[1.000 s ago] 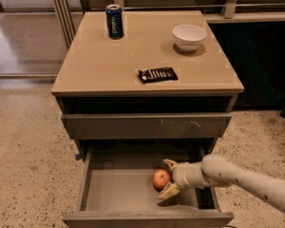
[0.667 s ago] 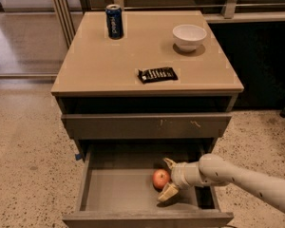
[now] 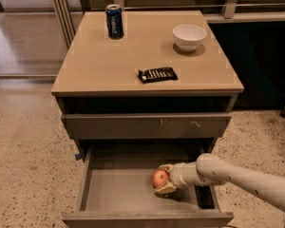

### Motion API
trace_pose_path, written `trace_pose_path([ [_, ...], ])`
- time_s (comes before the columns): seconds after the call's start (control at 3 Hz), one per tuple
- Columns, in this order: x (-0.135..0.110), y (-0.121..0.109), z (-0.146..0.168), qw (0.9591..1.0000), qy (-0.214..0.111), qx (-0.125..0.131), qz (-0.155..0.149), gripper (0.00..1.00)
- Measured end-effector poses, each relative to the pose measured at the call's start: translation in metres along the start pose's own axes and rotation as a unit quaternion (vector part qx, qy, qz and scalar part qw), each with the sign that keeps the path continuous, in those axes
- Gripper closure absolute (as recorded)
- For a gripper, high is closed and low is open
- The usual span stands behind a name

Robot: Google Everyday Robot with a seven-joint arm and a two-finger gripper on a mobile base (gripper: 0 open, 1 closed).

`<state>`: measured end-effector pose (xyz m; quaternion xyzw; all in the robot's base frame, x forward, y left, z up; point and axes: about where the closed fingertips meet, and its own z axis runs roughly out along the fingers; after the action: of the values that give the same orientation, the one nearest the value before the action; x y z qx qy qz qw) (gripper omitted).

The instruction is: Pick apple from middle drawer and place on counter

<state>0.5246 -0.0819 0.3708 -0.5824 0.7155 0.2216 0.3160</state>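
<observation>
Relation of note: the apple [image 3: 159, 178] lies directly between the fingers [image 3: 165, 190] of the gripper [image 3: 161, 179], so I have no sideways offset to correct.

Item, gripper: it reaches in from the right and sits low inside the middle drawer [image 3: 114, 194], close to the floor. One finger stands behind the apple (toward the cabinet back) and the other in front of it (toward the drawer's front panel). They are still wider apart than the apple and are closing on it. Nothing is in their hold yet.

Item, apple: red-orange and round (so no long axis to line up with). It rests on the grey floor in the right half of the drawer, away from the walls.

Item, middle drawer: pulled well out, below the upper drawer front [image 3: 147, 126], which is closed and carries pale scratches.

Item, counter [image 3: 99, 65]: above and behind the apple. It carries a blue can [image 3: 114, 21] at back left, a white bowl [image 3: 189, 36] at back right and a dark wrapper [image 3: 157, 74] near the front centre.

Judgement: finishing the grip comes next, then the lift. I would rise straight up first, then travel back over the counter's front edge, which is the thing to clear.
</observation>
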Motion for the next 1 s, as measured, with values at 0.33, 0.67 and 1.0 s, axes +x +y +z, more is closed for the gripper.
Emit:
trace_pose_path([
  [0.33,0.0,0.0,0.0,1.0,0.0,0.0,0.0,0.71],
  [0.67,-0.003,0.001,-0.002,1.0,-0.002,-0.002,0.0,0.99],
  [1.0,-0.034,0.012,-0.029,0.9993,-0.024,-0.028,-0.005,1.0],
])
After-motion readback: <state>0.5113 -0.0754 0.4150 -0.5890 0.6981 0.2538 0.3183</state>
